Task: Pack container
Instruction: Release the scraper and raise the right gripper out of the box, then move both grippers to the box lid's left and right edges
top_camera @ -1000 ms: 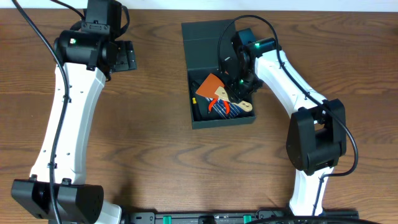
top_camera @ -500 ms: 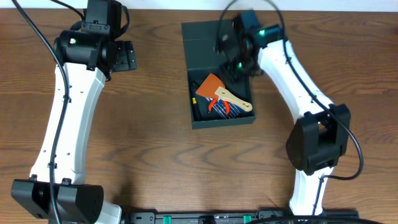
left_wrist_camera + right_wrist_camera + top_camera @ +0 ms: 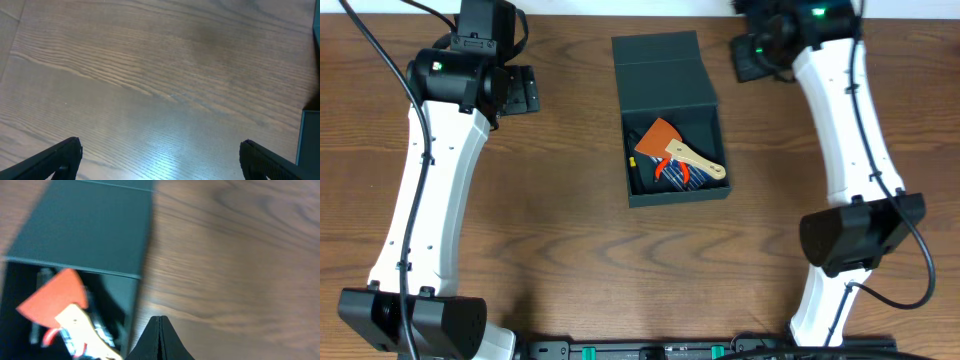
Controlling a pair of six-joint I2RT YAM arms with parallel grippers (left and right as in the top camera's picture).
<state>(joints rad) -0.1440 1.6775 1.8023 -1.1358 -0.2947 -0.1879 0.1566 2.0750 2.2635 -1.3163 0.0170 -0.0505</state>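
The container (image 3: 678, 194) is a dark teal-grey box in the middle of the table, its flap lid (image 3: 660, 72) lying open toward the far side. Inside lie an orange scraper with a wooden handle (image 3: 668, 138) and red-handled pliers (image 3: 682, 175). My right gripper (image 3: 752, 58) hovers to the right of the lid, shut and empty. In the right wrist view its closed tips (image 3: 160, 321) are over bare wood, just right of the container wall (image 3: 131, 320). Far left of the box, my left gripper (image 3: 525, 90) is open and empty, its fingers (image 3: 60, 156) spread above the table.
Brown wood-grain table (image 3: 560, 230) surrounds the box. A sliver of the box's edge (image 3: 307, 135) shows at the right of the left wrist view. The arm bases stand at the near edge.
My right gripper has lifted out of the box and swung to the far right past the lid. Its jaws have closed with nothing in them. The left arm has not moved.
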